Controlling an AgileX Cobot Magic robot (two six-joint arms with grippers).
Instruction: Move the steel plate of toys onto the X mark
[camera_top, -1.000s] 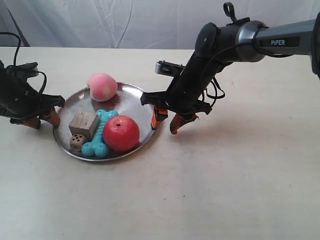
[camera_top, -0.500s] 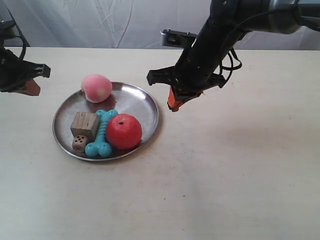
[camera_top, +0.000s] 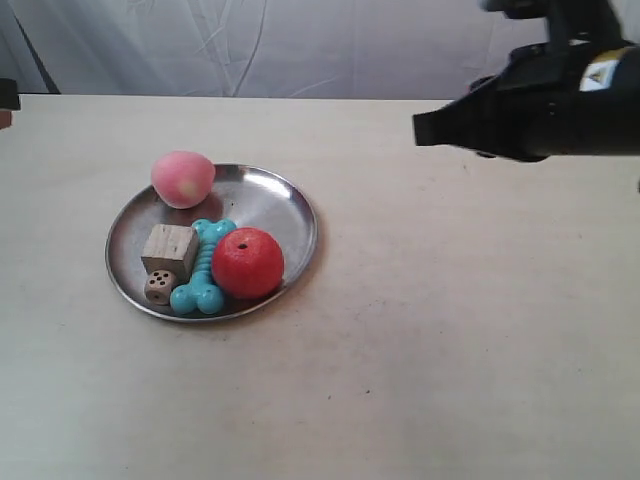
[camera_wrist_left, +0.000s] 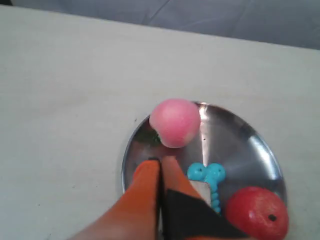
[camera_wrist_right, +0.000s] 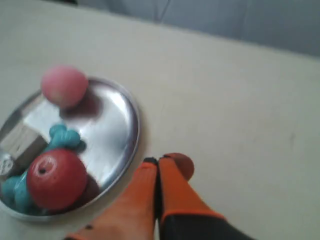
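The steel plate (camera_top: 270, 210) lies flat on the table, left of centre. It holds the pink peach (camera_top: 183, 178), the red apple (camera_top: 245, 263), the turquoise bone (camera_top: 203, 268), the wooden cube (camera_top: 168, 249) and the die (camera_top: 157, 288). My left gripper (camera_wrist_left: 161, 161) is shut and empty, raised high to the left of the plate (camera_wrist_left: 240, 145). My right gripper (camera_wrist_right: 158, 160) is shut and empty, hanging above the table well to the right of the plate. I cannot make out any X mark.
The dark arm at the exterior view's right (camera_top: 540, 100) is held high above the table's back right. A pale cloth backdrop (camera_top: 300, 40) closes the far side. Bare table (camera_top: 450, 350) spreads in front and right of the plate.
Both arms have risen away from the plate's two sides and pulled back; the left gripper has all but left the exterior view. The plate stays where it was; the peach has shifted slightly left.
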